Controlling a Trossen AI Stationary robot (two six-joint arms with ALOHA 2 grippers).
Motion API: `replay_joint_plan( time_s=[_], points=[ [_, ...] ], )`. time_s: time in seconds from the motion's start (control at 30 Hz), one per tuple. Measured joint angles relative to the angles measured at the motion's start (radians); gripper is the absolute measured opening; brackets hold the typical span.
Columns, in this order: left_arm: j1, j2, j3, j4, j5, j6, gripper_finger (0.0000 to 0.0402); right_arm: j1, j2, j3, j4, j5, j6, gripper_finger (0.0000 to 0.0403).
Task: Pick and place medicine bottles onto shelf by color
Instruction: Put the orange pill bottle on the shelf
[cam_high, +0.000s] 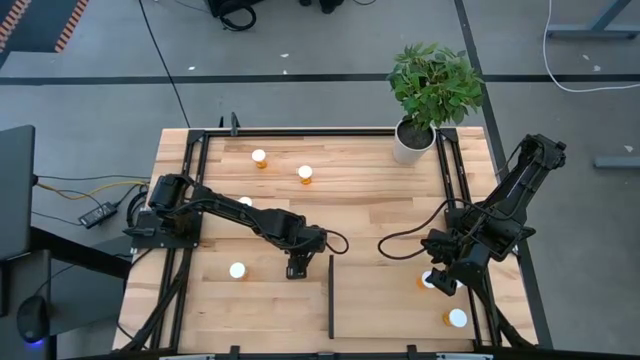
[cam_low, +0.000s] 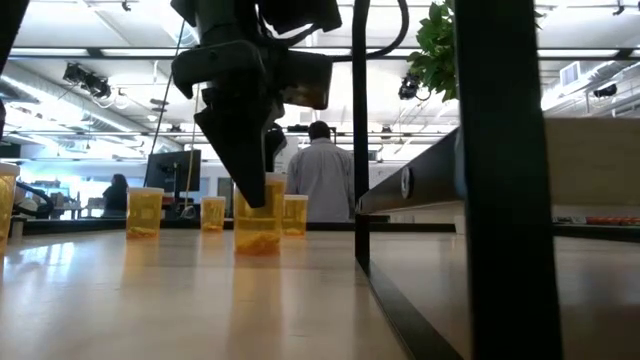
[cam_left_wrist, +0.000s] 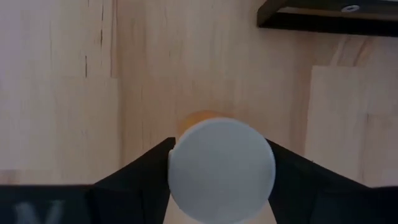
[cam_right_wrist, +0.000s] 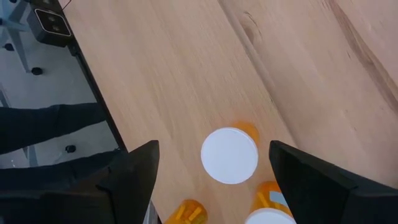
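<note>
Our left gripper (cam_left_wrist: 221, 180) pinches an orange bottle (cam_left_wrist: 222, 168) beside the shelf's black strip (cam_high: 331, 296). Right gripper (cam_right_wrist: 214, 171), spread, hovers over another bottle (cam_right_wrist: 229, 155). We should lift straight, keeping it upright.

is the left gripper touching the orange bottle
Touching: in the left wrist view both fingers of the left gripper press against the white cap of the orange bottle.

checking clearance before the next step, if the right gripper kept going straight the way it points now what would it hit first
Most likely the white cap of the orange medicine bottle, which sits centered between the right gripper's open fingers in the right wrist view. How far off it is I cannot tell. Another bottle stands close beside it.
</note>
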Motion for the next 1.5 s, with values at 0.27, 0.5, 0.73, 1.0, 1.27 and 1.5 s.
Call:
replay_joint_plan(
  time_s=[0.27,0.5,0.73,1.0,1.27,1.5],
  points=[
    [0.001,-0.015,0.053,-0.06,0.0,-0.026,0.0212,0.0,0.0,0.0,-0.003,0.0,-0.007,0.0311],
    [0.023,-0.017,0.228,-0.216,0.001,0.036,0.0208,0.0,0.0,0.0,-0.011,0.0,-0.015,0.0311],
    [0.091,-0.018,0.435,-0.385,0.0,0.111,0.0215,0.0,0.0,0.0,-0.011,0.0,-0.016,0.0311],
    [0.149,-0.017,0.645,-0.385,-0.001,0.161,0.0208,0.0,0.0,0.0,-0.013,-0.005,-0.03,0.0311],
    [0.11,0.059,0.794,-0.386,0.0,0.186,0.0217,0.0,-0.026,0.0,-0.091,-0.076,-0.01,0.0311],
    [0.062,0.194,0.955,-0.399,0.001,0.187,0.0208,0.0,-0.142,0.0,-0.091,-0.051,0.058,0.0311]
  ],
)
